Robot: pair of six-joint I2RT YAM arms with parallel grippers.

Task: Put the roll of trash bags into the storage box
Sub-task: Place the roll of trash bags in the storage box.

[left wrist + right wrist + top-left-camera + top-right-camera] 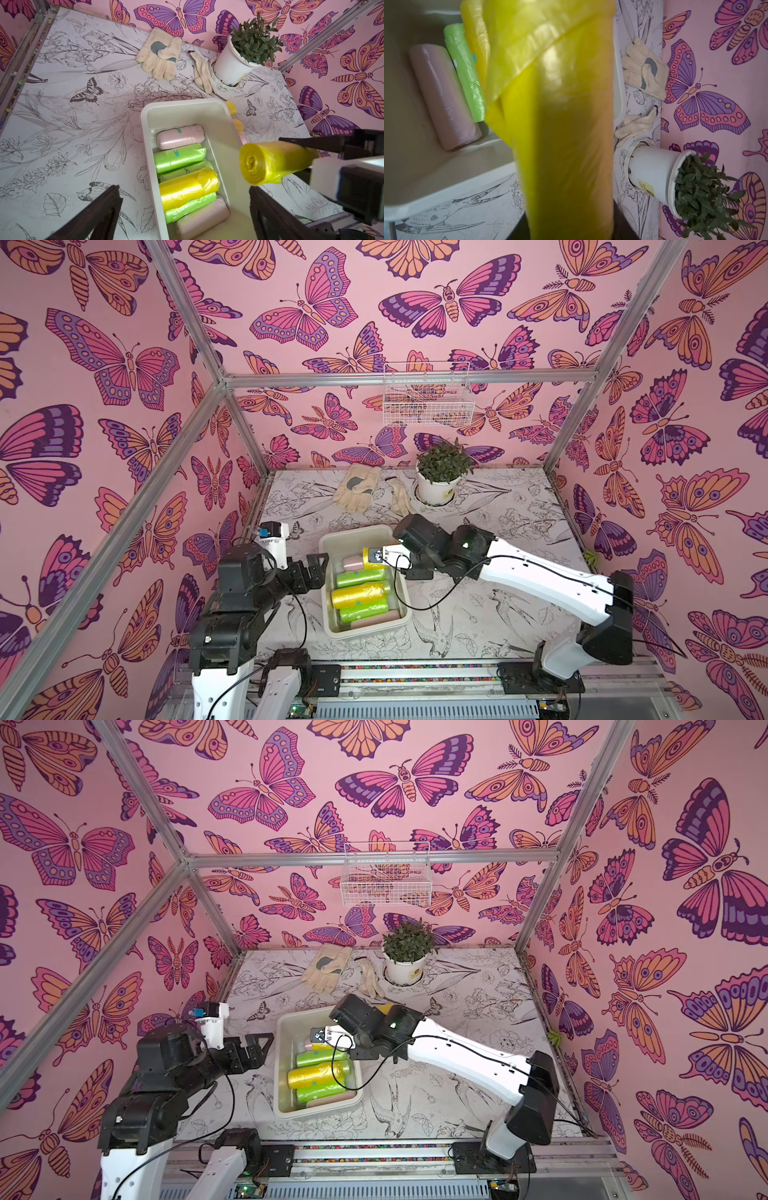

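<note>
storage box [182, 113] 1 | inside it: pink rolls [180, 137] 2, green rolls [179, 158] 3, yellow roll [189, 187] 1 | second yellow roll [268, 162] over its rim 1 | gloves [160, 56] beyond it 2 | potted plant [234, 62] 1 | wire basket [428, 402] 1

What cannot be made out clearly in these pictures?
- Fingertips of the right claw: in the right wrist view the blurred yellow plastic roll of trash bags covers them.
- Yellow shapes beyond the off-white rectangular plastic storage box: in the left wrist view its wall hides most.
- Yellow sticker on the round white plant pot: print too small, right wrist view.
</note>
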